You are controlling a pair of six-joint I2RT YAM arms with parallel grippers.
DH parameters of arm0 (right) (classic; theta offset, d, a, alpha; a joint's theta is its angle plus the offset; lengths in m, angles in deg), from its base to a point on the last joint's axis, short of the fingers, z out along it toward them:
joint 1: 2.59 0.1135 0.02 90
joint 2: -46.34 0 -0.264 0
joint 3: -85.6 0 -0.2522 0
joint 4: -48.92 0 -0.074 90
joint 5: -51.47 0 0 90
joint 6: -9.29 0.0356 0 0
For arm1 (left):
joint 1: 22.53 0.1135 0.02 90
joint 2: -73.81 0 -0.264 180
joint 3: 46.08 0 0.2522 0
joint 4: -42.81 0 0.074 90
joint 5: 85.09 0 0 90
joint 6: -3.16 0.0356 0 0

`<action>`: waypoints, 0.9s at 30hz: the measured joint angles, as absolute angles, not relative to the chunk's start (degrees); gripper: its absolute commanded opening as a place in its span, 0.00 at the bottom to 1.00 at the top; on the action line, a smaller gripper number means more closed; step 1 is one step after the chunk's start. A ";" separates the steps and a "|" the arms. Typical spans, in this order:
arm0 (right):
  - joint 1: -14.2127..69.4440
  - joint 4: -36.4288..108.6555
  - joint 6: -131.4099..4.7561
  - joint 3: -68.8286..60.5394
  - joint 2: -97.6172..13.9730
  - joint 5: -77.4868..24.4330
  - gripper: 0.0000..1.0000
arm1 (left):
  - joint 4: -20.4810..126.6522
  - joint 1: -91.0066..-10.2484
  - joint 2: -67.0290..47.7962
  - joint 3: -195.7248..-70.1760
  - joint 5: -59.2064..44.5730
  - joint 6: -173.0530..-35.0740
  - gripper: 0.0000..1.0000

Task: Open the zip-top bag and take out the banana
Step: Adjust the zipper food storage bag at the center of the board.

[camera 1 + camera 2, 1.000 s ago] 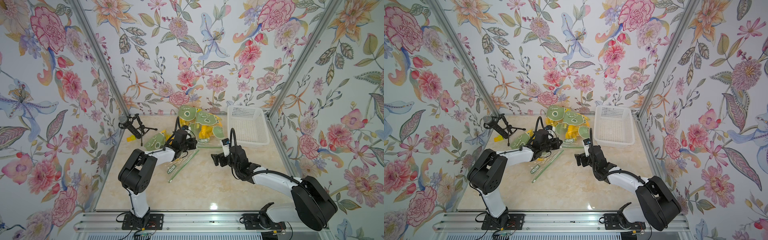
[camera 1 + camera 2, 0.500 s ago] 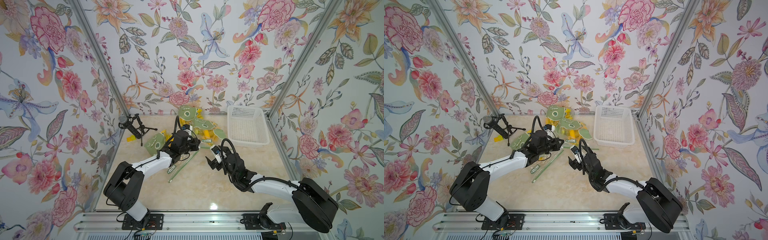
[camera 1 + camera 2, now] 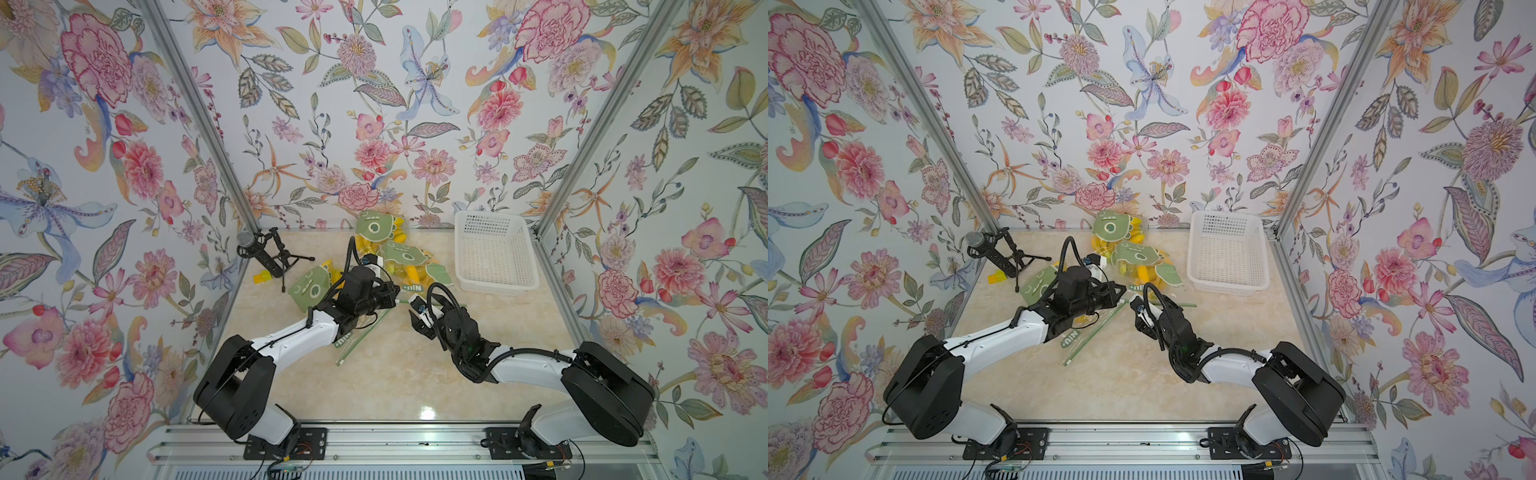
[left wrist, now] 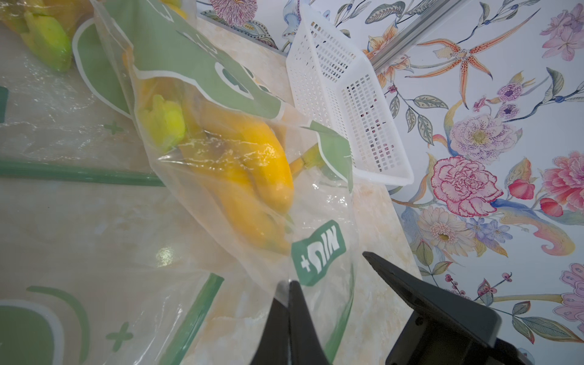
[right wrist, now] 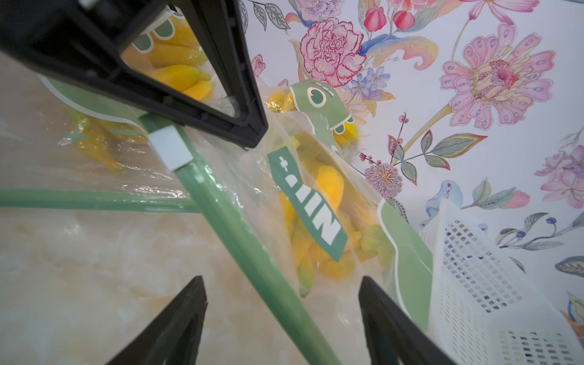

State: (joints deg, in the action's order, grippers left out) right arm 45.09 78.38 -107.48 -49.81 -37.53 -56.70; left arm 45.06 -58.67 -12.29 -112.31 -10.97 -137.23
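A clear zip-top bag (image 4: 240, 202) with green print lies mid-table among others like it, also seen in both top views (image 3: 409, 266) (image 3: 1142, 262). Yellow bananas (image 4: 252, 164) (image 5: 328, 186) show through its film. My left gripper (image 4: 289, 282) (image 3: 395, 293) (image 3: 1121, 293) is shut on a fold of the bag's clear film beside the green label. My right gripper (image 5: 281, 284) (image 3: 413, 305) (image 3: 1133, 305) stands open just right of it. The bag's green zip strip (image 5: 240, 234) runs between the right fingers without touching them. A white slider (image 5: 169, 151) sits on the strip further along.
A white mesh basket (image 3: 494, 257) (image 3: 1225, 249) (image 4: 341, 94) (image 5: 474, 268) stands at the back right, close to the bag. More printed bags with bananas (image 3: 376, 226) lie behind, and a flat one (image 3: 311, 286) to the left. A microphone on a tripod (image 3: 266, 249) stands back left.
My left arm has stretched out and drawn the bag's edge up. The right gripper has come left to the zip strip, and its jaws have narrowed.
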 measured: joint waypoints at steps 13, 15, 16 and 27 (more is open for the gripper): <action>45.18 76.94 -106.54 -49.57 -37.01 -57.88 0.04 | 49.34 -58.89 -11.27 -112.51 -10.40 -133.17 0.39; 44.94 75.70 -105.64 -49.57 -36.22 -57.49 0.00 | 51.49 -58.89 -10.61 -113.03 -8.82 -130.37 0.51; 44.66 74.91 -105.09 -49.57 -35.61 -57.01 0.00 | 52.34 -58.89 -9.91 -113.14 -7.84 -128.51 0.57; 38.21 66.25 -96.24 -51.12 -25.34 -46.49 0.00 | 37.50 -58.89 2.05 -100.90 -5.98 -107.27 0.59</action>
